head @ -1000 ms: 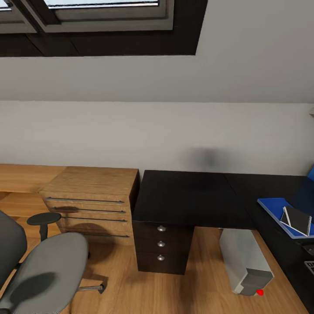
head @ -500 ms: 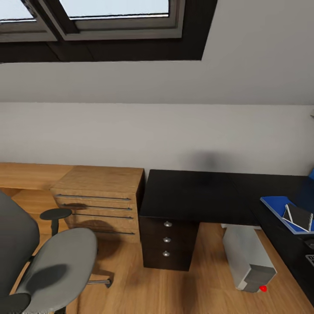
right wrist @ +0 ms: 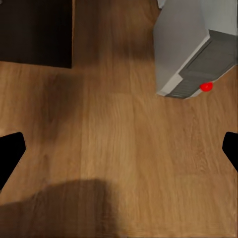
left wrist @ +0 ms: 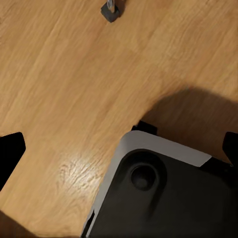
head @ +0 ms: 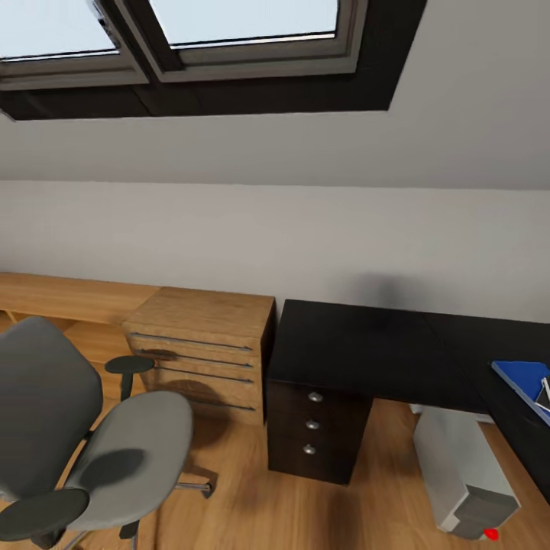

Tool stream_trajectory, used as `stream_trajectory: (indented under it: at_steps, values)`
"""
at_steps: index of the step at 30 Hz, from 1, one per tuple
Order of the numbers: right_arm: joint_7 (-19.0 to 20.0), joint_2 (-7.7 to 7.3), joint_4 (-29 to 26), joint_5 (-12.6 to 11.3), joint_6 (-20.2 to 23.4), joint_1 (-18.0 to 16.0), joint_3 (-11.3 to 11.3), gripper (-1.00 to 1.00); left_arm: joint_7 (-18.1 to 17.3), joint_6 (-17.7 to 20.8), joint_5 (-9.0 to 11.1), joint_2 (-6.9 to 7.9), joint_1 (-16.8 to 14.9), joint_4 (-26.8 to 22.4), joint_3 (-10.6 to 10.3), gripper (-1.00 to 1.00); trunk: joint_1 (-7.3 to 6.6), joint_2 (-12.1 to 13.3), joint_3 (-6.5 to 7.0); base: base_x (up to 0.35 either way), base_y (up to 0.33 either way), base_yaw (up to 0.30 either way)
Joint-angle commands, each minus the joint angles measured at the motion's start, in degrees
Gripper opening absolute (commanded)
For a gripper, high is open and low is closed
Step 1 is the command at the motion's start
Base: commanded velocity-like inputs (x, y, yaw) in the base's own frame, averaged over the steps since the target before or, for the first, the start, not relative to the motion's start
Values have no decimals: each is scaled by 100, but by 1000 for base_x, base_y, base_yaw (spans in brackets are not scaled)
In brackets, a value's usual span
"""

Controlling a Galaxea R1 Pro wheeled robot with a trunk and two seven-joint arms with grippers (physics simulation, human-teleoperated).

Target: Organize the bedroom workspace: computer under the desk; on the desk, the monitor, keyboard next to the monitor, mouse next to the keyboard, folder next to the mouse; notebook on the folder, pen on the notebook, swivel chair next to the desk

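The grey swivel chair [head: 126, 451] stands at the lower left of the head view, its seat bare. To its right runs the black desk [head: 382, 351], with the light grey computer [head: 462, 473] on the floor beneath it. The blue folder [head: 525, 380] lies on the desk at the right edge, and a corner of the notebook [head: 545, 393] rests on it. My left gripper [left wrist: 119, 151] is open above the wood floor and my own base. My right gripper [right wrist: 119, 151] is open over the floor, near the computer [right wrist: 191, 44].
A black drawer unit [head: 317, 428] with silver knobs sits under the desk's left end. A light-wood drawer chest [head: 202, 355] stands between it and the chair. A skylight [head: 229, 23] is set in the sloped wall above. A chair castor [left wrist: 111, 10] sits on the floor.
The head camera has turned left and up, so everything has shifted right in the picture. More of the chair and skylight shows, less of the folder and notebook.
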Motion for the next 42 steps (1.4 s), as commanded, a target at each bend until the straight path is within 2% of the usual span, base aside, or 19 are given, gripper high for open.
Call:
stream_trajectory:
  at_steps: [1, 2, 6, 7, 10, 11, 14, 15, 17, 18, 19, 20, 24, 27, 33, 42]
  values:
    - [-48, -5, 49, -11, -13, -1, 56, 100, -1, -18, 1, -6, -5, 6, 30, 100, 1, -5, -6, 0, 0, 263]
    - [-49, -7, 292, -19, -412, -1, 68, 100, -1, -15, 0, -54, -5, 6, 25, 100, 1, -5, -6, 0, 0, 265]
    - [-54, 1, 834, -61, -1101, 2, 74, 100, -1, -11, 0, -92, -5, 6, 24, 100, 1, -5, 1, 0, 0, 265]
    - [-53, -6, 989, -311, -1336, 14, 73, 100, 17, 7, 6, -105, -5, 8, 28, 100, 1, -5, 6, 0, 0, 237]
    - [-49, 12, 1013, -507, -1389, 20, 80, 100, 27, 27, 8, -113, -5, 45, 26, 100, 1, -5, 22, 0, 0, 222]
    - [-38, 67, 1023, -600, -1429, 28, 83, 100, 34, 44, 7, -143, -5, 208, 23, 100, 1, -5, 27, 0, 0, 204]
    - [-13, 137, 1028, -634, -1452, 54, 88, 100, 40, 20, 2, -170, -5, 351, 22, 100, 1, -5, 40, 0, 0, 184]
    - [12, 170, 1030, -530, -1469, 167, 94, 100, 31, -186, 1, -122, -5, 407, 15, 100, 1, -5, 36, 0, 0, 135]
    - [14, 172, 1030, -468, -1475, 185, 94, 100, 15, -453, 1, -26, -5, 413, 10, 100, 1, -5, 25, 0, 0, 149]
    - [14, 173, 1030, -418, -1479, 207, 94, 100, 0, -873, 0, 46, 0, 418, 2, 100, 1, -5, 19, 0, 0, 164]
    - [14, 172, 1028, -411, -1479, 209, 95, 100, -2, -968, 0, 55, 6, 418, 2, 100, 1, -5, 12, 0, 0, 165]
    - [16, 169, 1026, -401, -1480, 214, 95, 100, -8, -1219, -1, 64, 42, 418, 3, 100, 1, -5, 6, 0, 0, 168]
    - [20, 154, 1022, -387, -1475, 221, 95, 100, -23, -2586, 7, -11, 325, 419, 4, 100, 1, -5, -21, 0, 0, 170]
    - [25, 150, 1022, -379, -1473, 223, 95, 100, -26, -2930, 8, -41, 410, 419, 4, 100, 1, -5, -41, 0, 0, 172]
    - [45, 148, 1022, -375, -1473, 225, 95, 100, -16, -3059, 9, -54, 447, 419, 4, 100, 1, -5, -82, 0, 0, 172]
    - [73, 139, 1022, -375, -1473, 225, 95, 100, -10, -2813, 18, -56, 452, 419, 12, 100, 1, -5, -144, -56, 34, 172]
